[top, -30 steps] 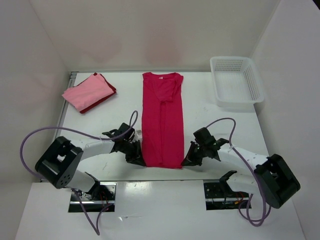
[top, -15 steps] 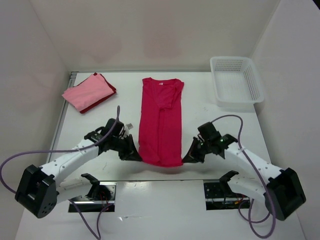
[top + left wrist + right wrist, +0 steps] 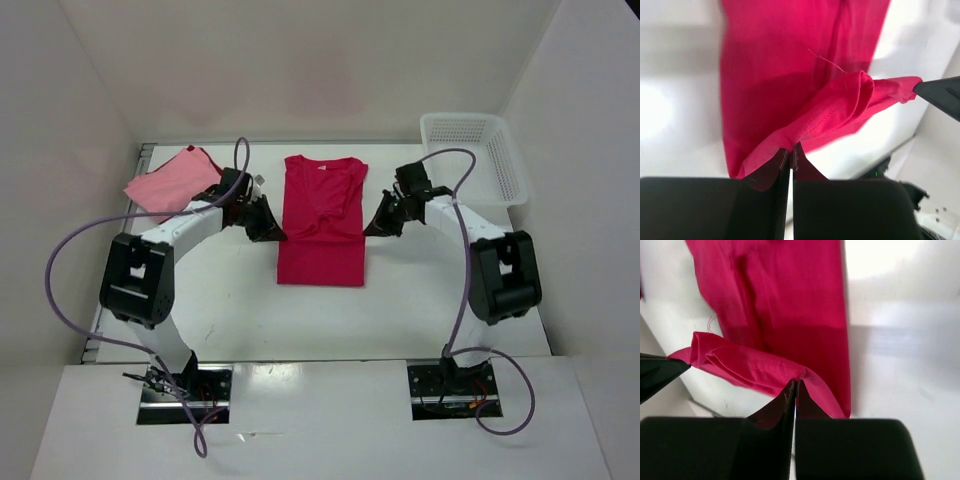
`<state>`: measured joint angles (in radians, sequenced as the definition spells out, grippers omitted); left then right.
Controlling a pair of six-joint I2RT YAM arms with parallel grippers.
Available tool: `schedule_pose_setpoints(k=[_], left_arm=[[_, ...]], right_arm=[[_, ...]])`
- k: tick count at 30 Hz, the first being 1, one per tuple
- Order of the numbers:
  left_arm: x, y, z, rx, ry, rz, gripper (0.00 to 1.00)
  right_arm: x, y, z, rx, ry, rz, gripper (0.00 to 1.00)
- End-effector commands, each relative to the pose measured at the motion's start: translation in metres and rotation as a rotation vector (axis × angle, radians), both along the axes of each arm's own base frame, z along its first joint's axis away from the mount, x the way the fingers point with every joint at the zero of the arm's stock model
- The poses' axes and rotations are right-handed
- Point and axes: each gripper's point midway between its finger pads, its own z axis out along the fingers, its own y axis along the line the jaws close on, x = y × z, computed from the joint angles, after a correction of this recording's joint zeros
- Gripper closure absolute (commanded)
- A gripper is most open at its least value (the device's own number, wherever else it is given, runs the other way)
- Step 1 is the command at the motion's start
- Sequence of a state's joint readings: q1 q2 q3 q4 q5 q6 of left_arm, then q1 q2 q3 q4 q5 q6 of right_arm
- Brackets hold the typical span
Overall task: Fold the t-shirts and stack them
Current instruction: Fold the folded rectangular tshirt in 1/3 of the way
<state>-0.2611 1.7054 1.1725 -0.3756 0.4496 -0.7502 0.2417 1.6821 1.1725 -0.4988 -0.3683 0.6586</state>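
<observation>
The crimson-magenta t-shirt (image 3: 322,258) lies mid-table, folded narrow, its near end doubled back over the middle. My left gripper (image 3: 272,233) is shut on the hem's left corner (image 3: 805,131). My right gripper (image 3: 371,228) is shut on the hem's right corner (image 3: 765,371). The hem hangs stretched between them above the shirt's chest (image 3: 780,75). In the left wrist view the right gripper's fingertip (image 3: 940,95) shows at the hem's far end. The light pink t-shirt (image 3: 172,185) lies folded on the dark red t-shirt (image 3: 223,181) at the back left.
A white mesh basket (image 3: 508,168) stands at the back right, close behind the right arm's elbow. Purple cables loop over both arms. White walls close the table in on the left, back and right.
Both grippers have carried the shirt's near hem away from the arm bases toward the collar. The shirt now shows about three quarters of its earlier length.
</observation>
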Motion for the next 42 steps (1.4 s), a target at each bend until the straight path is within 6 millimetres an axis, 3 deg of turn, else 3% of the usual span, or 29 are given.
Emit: schedule_pose_setpoints(k=[1,2,4,5,7,9,10,13,14,15,17,19,20,21,22,23,24,25,26,27,28,29,32,37,38,42], left_arm=[[0.043,0.013,0.000,0.054,-0.097,0.019,0.95],[0.055,0.012,-0.004,0.060,-0.104,0.025,0.95],[0.070,0.019,-0.018,0.071,-0.094,0.038,0.95],[0.076,0.016,-0.015,0.059,-0.104,0.033,0.94],[0.089,0.013,-0.017,0.053,-0.130,0.034,0.92],[0.099,0.015,-0.017,0.067,-0.154,0.048,0.83],[0.105,0.018,-0.024,0.074,-0.153,0.049,0.80],[0.112,0.010,-0.018,0.032,-0.173,0.024,0.67],[0.115,0.009,-0.011,0.027,-0.197,0.025,0.63],[0.121,0.008,0.011,0.008,-0.258,0.035,0.60],[0.120,0.010,0.026,0.002,-0.296,0.052,0.56],[0.114,0.012,0.046,-0.013,-0.324,0.079,0.56],[0.103,0.013,0.035,-0.017,-0.293,0.091,0.56],[0.093,0.001,0.046,-0.063,-0.302,0.075,0.59],[0.083,-0.003,0.040,-0.061,-0.286,0.061,0.60],[0.075,-0.010,0.042,-0.071,-0.286,0.050,0.62],[0.057,-0.015,0.023,-0.062,-0.245,0.031,0.63],[0.041,-0.031,0.018,-0.087,-0.212,0.005,0.63],[0.033,-0.037,0.018,-0.103,-0.222,-0.003,0.64],[0.024,-0.042,0.008,-0.108,-0.193,-0.006,0.65],[0.008,-0.051,-0.007,-0.136,-0.147,-0.005,0.66],[0.004,-0.051,-0.013,-0.146,-0.131,0.011,0.66],[-0.006,-0.047,-0.039,-0.103,-0.082,0.036,0.67],[-0.016,-0.038,-0.058,-0.051,-0.050,0.039,0.67],[-0.021,-0.034,-0.066,-0.035,-0.034,0.046,0.67],[-0.035,-0.023,-0.083,0.017,-0.009,0.047,0.67]], right_arm=[[0.052,-0.006,0.007,-0.049,-0.130,0.004,1.00],[0.063,-0.004,0.010,-0.054,-0.149,0.016,1.00],[0.072,-0.008,-0.015,-0.078,-0.105,0.010,1.00],[0.080,-0.007,-0.015,-0.077,-0.111,0.010,1.00],[0.085,-0.006,-0.035,-0.083,-0.083,0.011,1.00],[0.093,-0.005,-0.041,-0.091,-0.080,0.007,0.97],[0.099,-0.006,-0.039,-0.099,-0.092,-0.001,0.94],[0.108,-0.006,-0.033,-0.103,-0.110,-0.007,0.88],[0.109,-0.006,-0.030,-0.103,-0.111,-0.007,0.81],[0.107,-0.006,-0.022,-0.102,-0.117,-0.007,0.77],[0.110,-0.006,-0.003,-0.098,-0.164,0.000,0.68],[0.100,-0.008,0.013,-0.099,-0.190,0.007,0.65],[0.097,-0.010,0.018,-0.105,-0.199,0.001,0.63],[0.088,-0.013,0.025,-0.107,-0.211,0.007,0.62],[0.083,-0.014,0.027,-0.107,-0.213,0.007,0.60],[0.076,-0.007,0.027,-0.098,-0.211,0.028,0.67],[0.063,0.004,0.022,-0.089,-0.193,0.062,0.75],[0.060,0.014,0.021,-0.073,-0.203,0.087,0.81],[0.048,0.030,0.018,-0.028,-0.189,0.140,0.94],[0.043,0.043,0.015,-0.003,-0.183,0.178,0.99],[0.032,0.067,0.000,0.005,-0.155,0.239,1.00],[0.027,0.078,-0.005,0.008,-0.139,0.259,1.00],[0.030,0.112,-0.016,0.012,-0.134,0.304,1.00],[0.040,0.136,-0.033,-0.020,-0.146,0.328,1.00],[0.042,0.136,-0.044,-0.033,-0.131,0.324,1.00],[0.052,0.135,-0.055,-0.084,-0.160,0.296,0.98]])
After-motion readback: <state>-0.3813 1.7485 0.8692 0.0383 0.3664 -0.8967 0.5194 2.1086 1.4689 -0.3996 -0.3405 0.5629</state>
